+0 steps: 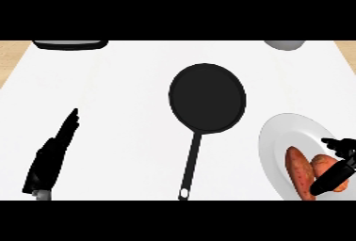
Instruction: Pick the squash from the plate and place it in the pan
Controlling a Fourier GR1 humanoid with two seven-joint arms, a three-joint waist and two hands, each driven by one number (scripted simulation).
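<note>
The squash, an elongated orange-brown piece, is seen lying on the white plate at the right of the surface, its long axis running roughly toward and away from the robot, with a second orange piece touching it on the right. The right hand is held directly over these pieces, its fingers partly curled above them but not seen closed on the squash, so this is judged the nearer hand by far. The left hand is rested with straight fingers at the far left, and the black pan is found left of the plate.
</note>
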